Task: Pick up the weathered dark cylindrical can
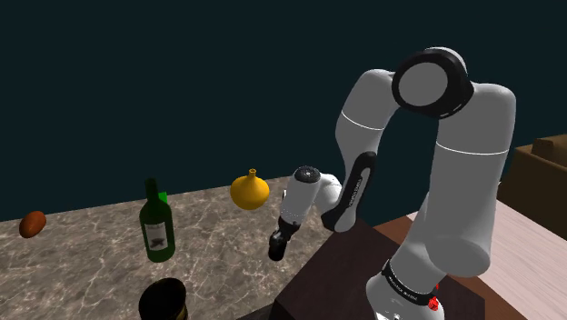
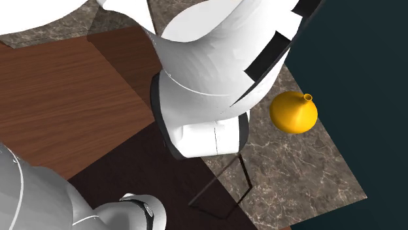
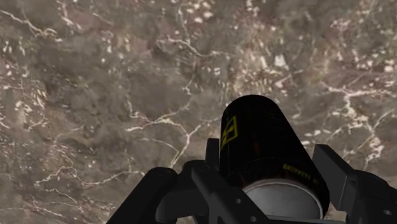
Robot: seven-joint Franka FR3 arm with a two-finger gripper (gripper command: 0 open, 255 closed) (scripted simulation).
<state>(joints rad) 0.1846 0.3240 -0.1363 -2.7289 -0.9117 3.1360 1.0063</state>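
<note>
While the pincer (image 3: 272, 181) clasps one dark can (image 3: 264, 137), one bottle (image 1: 157, 229) (green) stands apart.

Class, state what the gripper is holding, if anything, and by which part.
The gripper holds the dark can, its two fingers clasping the curved side wall on opposite sides, close to the pale end.

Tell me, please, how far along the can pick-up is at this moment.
Approach looks done: the black two-finger tool straddles the dark cylindrical can with yellow markings over the brown veined marble counter. In hand: its fingers appear to clasp the can's sides. Left: a clear lift, which these views cannot confirm.
</note>
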